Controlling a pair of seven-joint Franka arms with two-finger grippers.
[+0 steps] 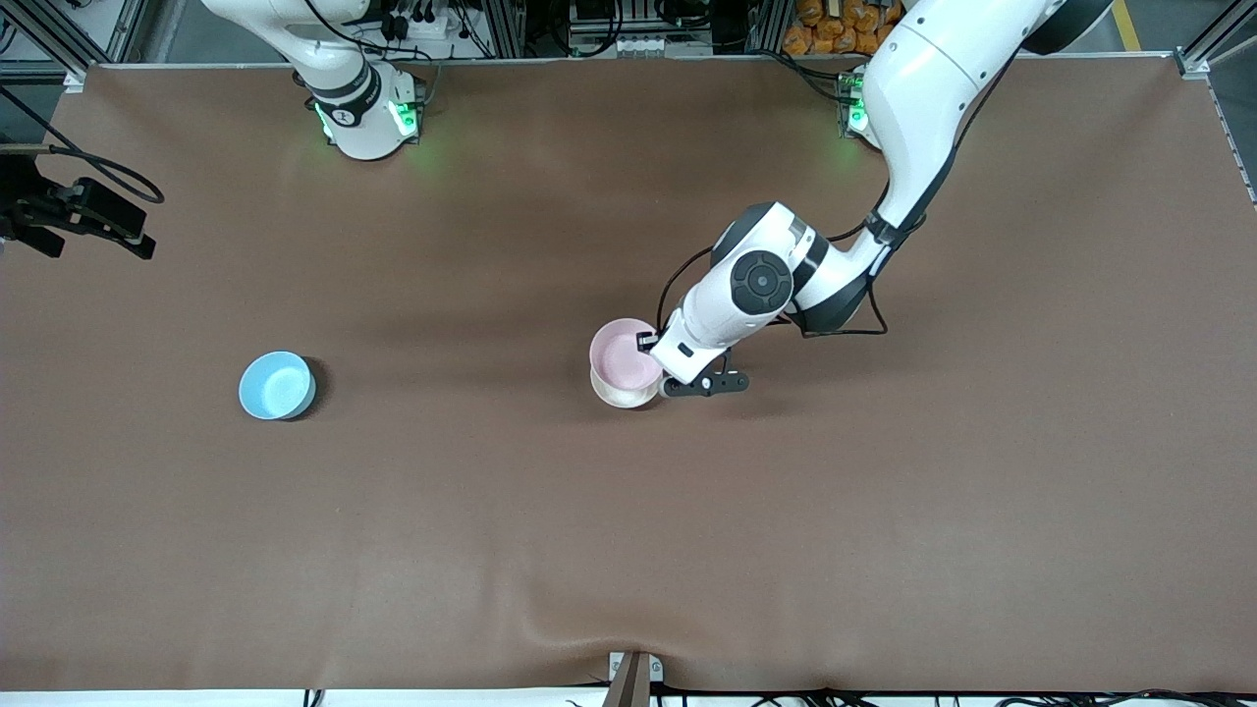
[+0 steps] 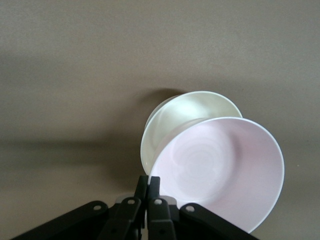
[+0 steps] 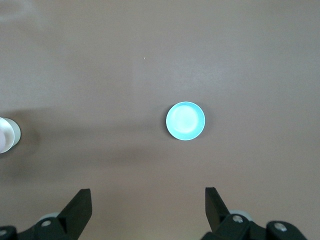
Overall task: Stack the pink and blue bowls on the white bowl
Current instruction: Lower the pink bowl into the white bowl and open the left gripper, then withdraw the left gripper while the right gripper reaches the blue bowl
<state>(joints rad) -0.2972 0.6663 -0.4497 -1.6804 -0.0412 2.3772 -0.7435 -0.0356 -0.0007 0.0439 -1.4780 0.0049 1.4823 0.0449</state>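
Front view shows the left claw (image 1: 656, 346) pinching the pink bowl's (image 1: 625, 353) rim above the white bowl (image 1: 621, 394) mid-worktop (image 1: 884, 511); the blue bowl (image 1: 276, 385) sits toward the right arm's end, the right claw (image 3: 147, 207) spread wide above it.

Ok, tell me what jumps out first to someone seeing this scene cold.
The left gripper, shut on the pink bowl's rim, holds it tilted over the white bowl near the table's middle. The blue bowl sits alone toward the right arm's end, with the right gripper open high above it.
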